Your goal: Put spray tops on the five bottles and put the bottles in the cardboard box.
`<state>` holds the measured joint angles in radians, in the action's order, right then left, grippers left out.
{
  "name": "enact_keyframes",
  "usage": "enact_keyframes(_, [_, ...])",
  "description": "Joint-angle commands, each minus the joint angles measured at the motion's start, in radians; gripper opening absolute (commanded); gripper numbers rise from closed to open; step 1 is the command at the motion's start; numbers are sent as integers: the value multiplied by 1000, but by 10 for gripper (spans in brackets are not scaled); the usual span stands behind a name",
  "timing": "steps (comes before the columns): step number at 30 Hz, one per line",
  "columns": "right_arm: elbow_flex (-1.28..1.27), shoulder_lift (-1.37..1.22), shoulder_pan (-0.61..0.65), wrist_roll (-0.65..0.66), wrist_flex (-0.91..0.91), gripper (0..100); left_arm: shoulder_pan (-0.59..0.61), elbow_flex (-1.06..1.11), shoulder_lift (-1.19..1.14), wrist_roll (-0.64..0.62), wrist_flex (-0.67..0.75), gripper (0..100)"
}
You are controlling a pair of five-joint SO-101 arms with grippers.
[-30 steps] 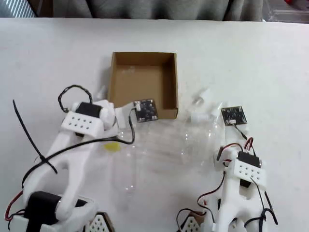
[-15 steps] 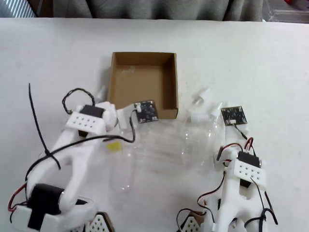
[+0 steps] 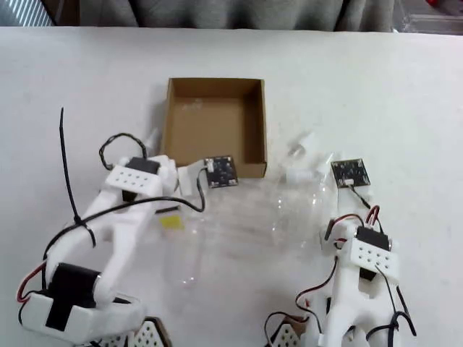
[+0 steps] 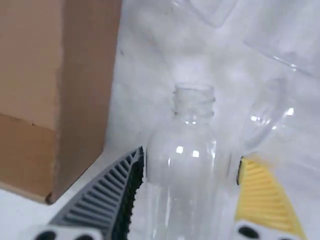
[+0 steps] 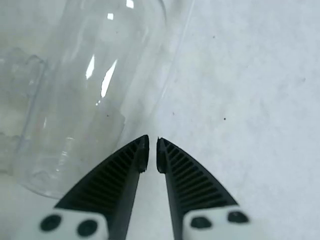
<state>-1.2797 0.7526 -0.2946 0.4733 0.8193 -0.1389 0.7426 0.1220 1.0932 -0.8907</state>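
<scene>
While the left gripper [image 4: 192, 156] rests low over the table [image 3: 376, 87], its grey and yellow fingers [image 4: 125, 185] press against opposite sides of a clear bottle [image 4: 186, 195], pinching it below the shoulder. The bottle's threaded mouth points away from the wrist. Whether the bottle is lifted off the table cannot be told. Just beside its neck stands a brown wall of the cardboard box [image 4: 60, 75]. In the high view this gripper sits at the box's near left corner, and the cardboard box [image 3: 171, 123] stands open-topped about midway between the table's left and right edges, nearer the far edge than the near one.

The right gripper [image 5: 149, 145] has its black fingers pressed together with only a slit between them, gripping nothing. Its tips are over bare table just beside a second bottle [image 5: 95, 90], clear and lying on its side. The right arm [image 3: 365, 253] stands by the table's near edge. Two white spray tops [image 3: 302, 142] lie on the table just off the box's right wall, near its near right corner.
</scene>
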Motion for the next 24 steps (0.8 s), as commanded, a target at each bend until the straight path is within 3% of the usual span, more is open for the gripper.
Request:
enact_keyframes(1, [5, 22, 5, 11, -18, 17, -13, -37, 1, 46, -5, 301])
enact_keyframes(6, [5, 22, 5, 11, -18, 17, -15, -89, -2, 68, -63, 301])
enact_keyframes(24, [5, 22, 5, 11, -18, 17, -31, -103, -4, 69, -57, 300])
